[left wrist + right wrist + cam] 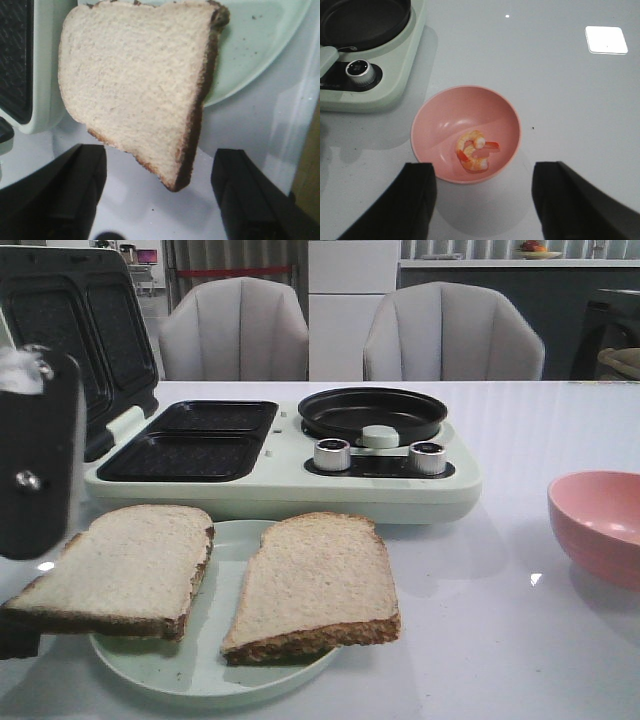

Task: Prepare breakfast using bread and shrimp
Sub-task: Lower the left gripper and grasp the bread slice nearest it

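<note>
Two slices of bread lie on a pale green plate (225, 665): the left slice (125, 565) overhangs the plate's left edge, the right slice (315, 580) lies flat. In the left wrist view the left gripper (160, 160) is open, and the overhanging corner of the left slice (135, 85) sits between its jaws, apart from both. My left arm (35, 460) shows at the far left. The shrimp (472, 152) lies curled in a pink bowl (435, 125). The right gripper (482, 172) is open and empty, held high and back from the bowl.
A pale green breakfast maker (280, 485) stands behind the plate, with two black sandwich wells (190, 440), a round black pan (372, 412), two silver knobs (332, 454) and its lid (70, 330) raised at the back left. The pink bowl (600, 525) sits at the right.
</note>
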